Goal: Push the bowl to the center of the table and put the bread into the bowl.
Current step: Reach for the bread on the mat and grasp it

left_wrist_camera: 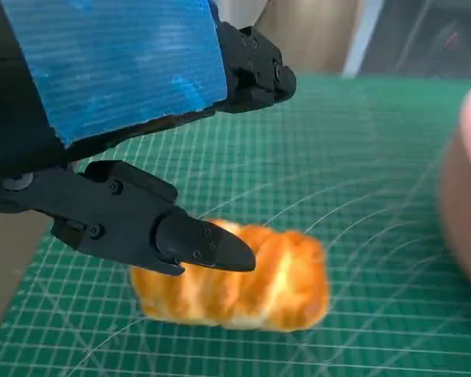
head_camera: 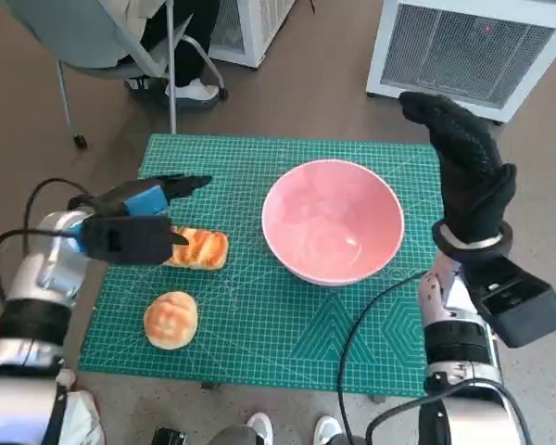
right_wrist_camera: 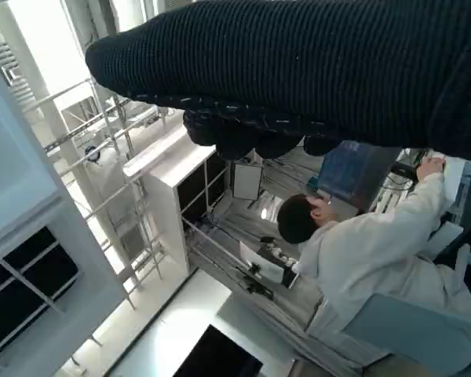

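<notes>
A pink bowl (head_camera: 333,221) stands near the middle of the green cutting mat (head_camera: 259,306), slightly toward the right. A long golden bread roll (head_camera: 199,248) lies left of the bowl; the left wrist view shows this roll (left_wrist_camera: 243,279) close up. My left hand (head_camera: 134,222) hovers over the roll's left end with fingers spread, holding nothing. A round bun (head_camera: 170,320) lies nearer the mat's front left. My gloved right hand (head_camera: 465,167) is raised flat beside the bowl's right rim, empty; the right wrist view shows the glove (right_wrist_camera: 298,71) and the room beyond.
The bowl's pink wall (left_wrist_camera: 463,212) shows at the edge of the left wrist view. A white grilled unit (head_camera: 473,46) stands behind the table, a chair with a seated person's feet (head_camera: 190,88) at back left. A person in white (right_wrist_camera: 369,251) sits at a desk.
</notes>
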Robot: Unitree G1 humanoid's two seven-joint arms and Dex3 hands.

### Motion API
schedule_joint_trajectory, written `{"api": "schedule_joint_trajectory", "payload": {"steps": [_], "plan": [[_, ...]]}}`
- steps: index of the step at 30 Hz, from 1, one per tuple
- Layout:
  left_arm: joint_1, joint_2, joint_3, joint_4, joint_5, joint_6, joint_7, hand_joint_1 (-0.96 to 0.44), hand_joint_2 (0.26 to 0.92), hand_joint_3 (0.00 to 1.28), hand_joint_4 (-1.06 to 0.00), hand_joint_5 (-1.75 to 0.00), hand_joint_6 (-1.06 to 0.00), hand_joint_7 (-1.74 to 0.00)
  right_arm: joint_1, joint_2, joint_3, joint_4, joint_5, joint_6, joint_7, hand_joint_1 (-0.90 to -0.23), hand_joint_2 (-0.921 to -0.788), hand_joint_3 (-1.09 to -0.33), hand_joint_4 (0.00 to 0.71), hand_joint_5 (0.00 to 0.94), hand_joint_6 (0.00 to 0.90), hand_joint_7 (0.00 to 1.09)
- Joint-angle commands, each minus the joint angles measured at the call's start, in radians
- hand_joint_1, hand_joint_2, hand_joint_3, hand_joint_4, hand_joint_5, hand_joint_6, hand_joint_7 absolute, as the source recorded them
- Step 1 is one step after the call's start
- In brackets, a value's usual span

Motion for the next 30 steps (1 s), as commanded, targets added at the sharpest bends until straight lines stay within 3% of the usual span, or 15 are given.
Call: {"api": "schedule_joint_trajectory", "payload": {"steps": [1, 12, 19, 27, 30], "plan": [[-0.046, -0.024, -0.042, 0.074, 0.041, 0.013, 0.015, -0.22, 0.841, 0.0, -0.04, 0.0, -0.21, 0.0, 0.028, 0.004, 0.0, -0.004, 0.009, 0.017, 0.009, -0.637, -0.921, -0.738, 0.39, 0.01, 0.284, 0.27], [-0.086, -0.063, -0.104, 0.173, 0.089, 0.059, 0.02, -0.28, 0.798, 0.0, -0.02, 0.0, -0.15, 0.0, 0.034, -0.003, -0.007, 0.001, -0.012, 0.008, -0.006, -0.644, -0.921, -0.735, 0.392, 0.006, 0.289, 0.26], [-0.101, -0.098, -0.154, 0.216, 0.106, 0.143, -0.042, -0.28, 0.794, 0.0, -0.06, -0.01, -0.13, 0.0, 0.039, -0.007, -0.009, 0.008, -0.037, 0.003, -0.032, -0.633, -0.921, -0.734, 0.391, 0.004, 0.29, 0.26], [-0.088, -0.11, -0.176, 0.205, 0.101, 0.153, -0.051, -0.29, 0.791, 0.0, -0.09, -0.01, -0.17, -0.02, 0.039, -0.002, -0.007, 0.013, -0.047, 0.014, -0.049, -0.628, -0.921, -0.734, 0.391, 0.003, 0.292, 0.25], [-0.083, -0.12, -0.181, 0.218, 0.098, 0.143, -0.034, -0.25, 0.795, 0.0, -0.16, -0.02, -0.24, -0.03, 0.039, 0.001, -0.006, 0.014, -0.055, 0.02, -0.06, -0.627, -0.921, -0.734, 0.392, 0.003, 0.29, 0.25]]}}
